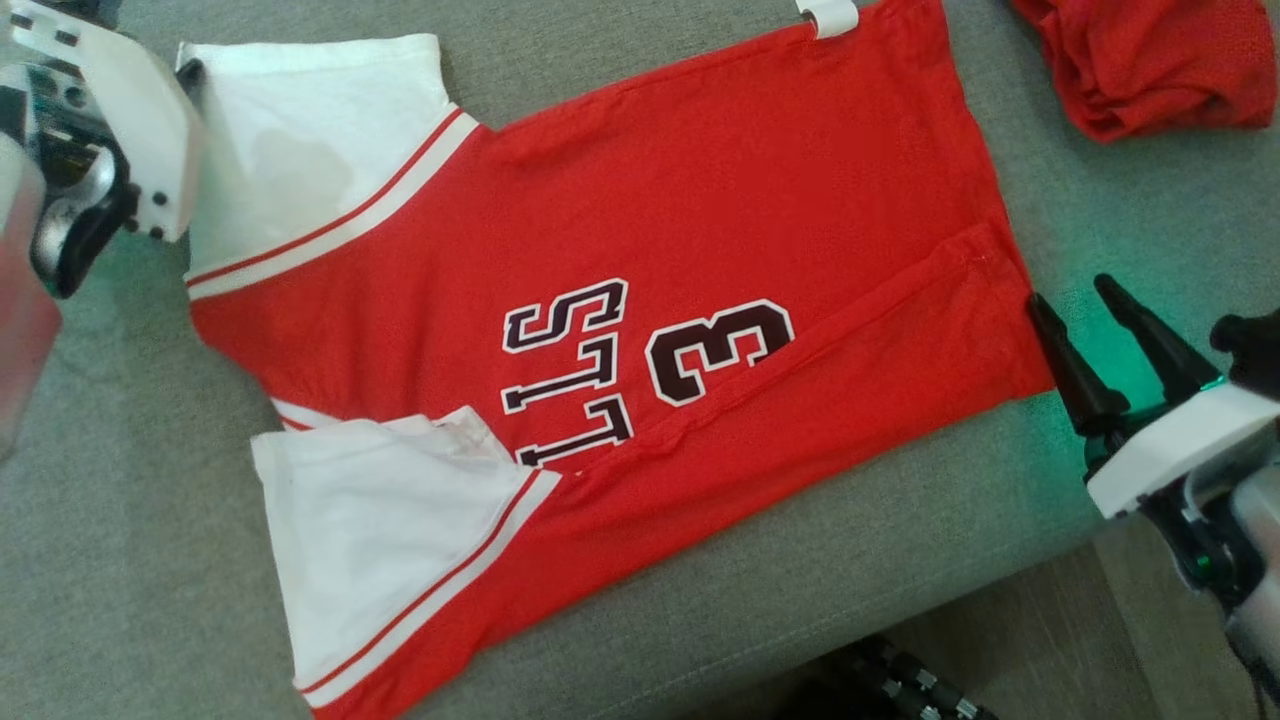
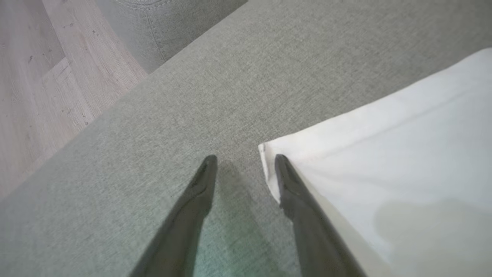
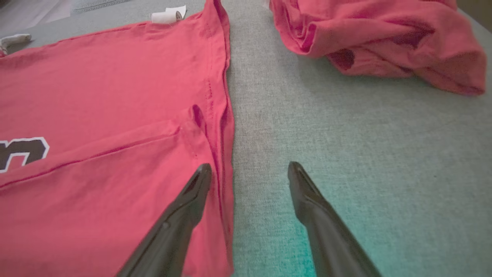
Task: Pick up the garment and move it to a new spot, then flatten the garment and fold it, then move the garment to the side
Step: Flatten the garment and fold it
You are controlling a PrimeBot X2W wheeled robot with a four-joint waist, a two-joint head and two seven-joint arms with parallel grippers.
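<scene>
Red jersey point(image 1: 700, 250) lies flat mid-frame on a grey cushion point(image 1: 120, 560). Left claw point(image 2: 244, 161), fingers apart, brackets the white sleeve point(image 2: 384, 146) corner, upper left. Right claw point(image 3: 250, 169), apart, straddles the hem point(image 3: 226, 115), lower right. Both seem poised to pinch for folding.

Light: was bright, soft, even.
Green glow: tinted the grey cushion point(image 1: 1080, 235) at 3 o'clock in the head view.
Blur: smeared the pale casing point(image 1: 120, 110) at 10 o'clock.
</scene>
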